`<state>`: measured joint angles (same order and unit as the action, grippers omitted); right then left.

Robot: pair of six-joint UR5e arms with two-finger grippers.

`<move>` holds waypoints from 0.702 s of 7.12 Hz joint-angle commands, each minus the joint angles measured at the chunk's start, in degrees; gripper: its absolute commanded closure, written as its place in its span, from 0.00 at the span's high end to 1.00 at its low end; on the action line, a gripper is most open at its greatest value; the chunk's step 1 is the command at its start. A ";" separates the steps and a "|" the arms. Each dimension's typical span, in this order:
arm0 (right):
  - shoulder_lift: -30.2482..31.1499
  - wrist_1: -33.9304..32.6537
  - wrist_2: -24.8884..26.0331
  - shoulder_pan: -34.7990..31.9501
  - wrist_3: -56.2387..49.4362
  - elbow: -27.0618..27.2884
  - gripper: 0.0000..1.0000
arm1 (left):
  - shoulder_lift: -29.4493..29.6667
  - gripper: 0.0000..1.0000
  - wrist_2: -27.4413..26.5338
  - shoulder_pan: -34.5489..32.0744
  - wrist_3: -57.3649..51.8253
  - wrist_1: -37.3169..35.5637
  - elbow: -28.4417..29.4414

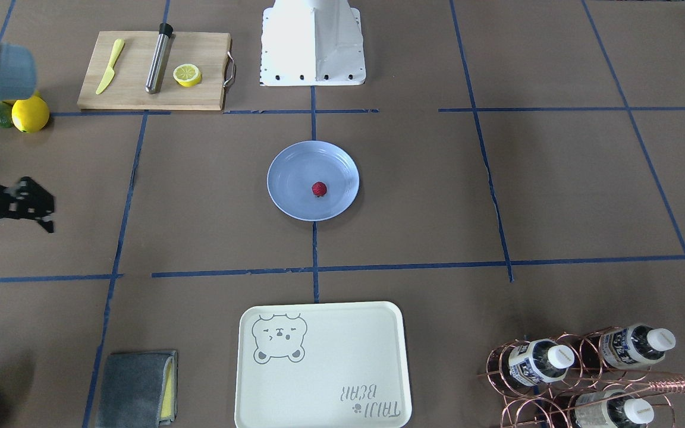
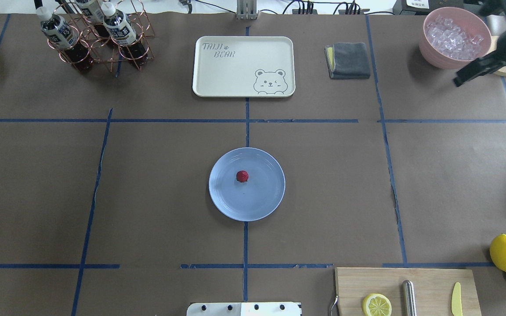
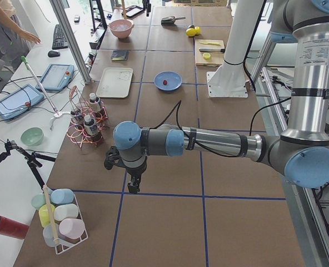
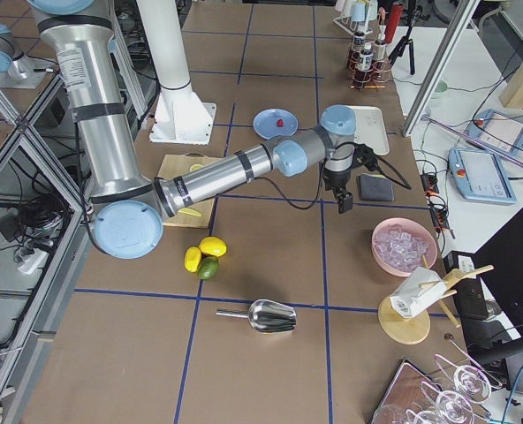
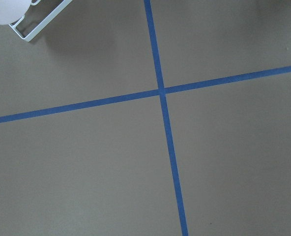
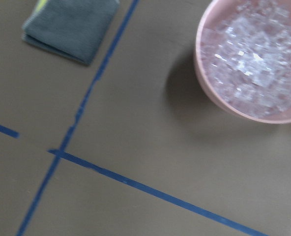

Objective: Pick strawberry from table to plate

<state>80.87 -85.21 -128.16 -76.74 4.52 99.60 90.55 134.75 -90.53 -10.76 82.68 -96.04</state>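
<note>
The left hand [image 3: 133,188] hangs above the table [image 2: 147,197]; it is spread wide. At centre, the strawberry [image 2: 242,176] sits on the plate [image 2: 259,206], near its middle. The right hand [image 4: 344,204] hovers near the ice bowl [image 2: 425,41], its grip likewise wide open.

The overhead camera is looking forward and down from behind the robot. The front-facing one is facing back steeply, and both are sharing the plate [image 2: 262,199]. Two end cameras are looking along the table [image 3: 170,228] from farther off. Both wrist cameras are pointing down, close to its surface.
</note>
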 commanded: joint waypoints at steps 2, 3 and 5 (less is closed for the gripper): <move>16.66 3.29 -0.17 -7.90 -7.24 -1.69 1.00 | -1.25 1.00 0.25 -0.09 0.04 0.02 -0.46; 17.47 3.55 -0.25 -8.51 -7.24 -1.69 1.00 | -1.34 1.00 0.25 -0.09 0.04 -0.06 -0.64; 17.91 3.81 -1.82 -9.83 -6.98 -1.87 1.00 | -1.25 1.00 0.25 0.00 0.04 0.02 -0.64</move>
<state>98.09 -81.87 -129.19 -85.86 -2.44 97.66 89.28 135.00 -90.60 -10.72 82.64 -96.64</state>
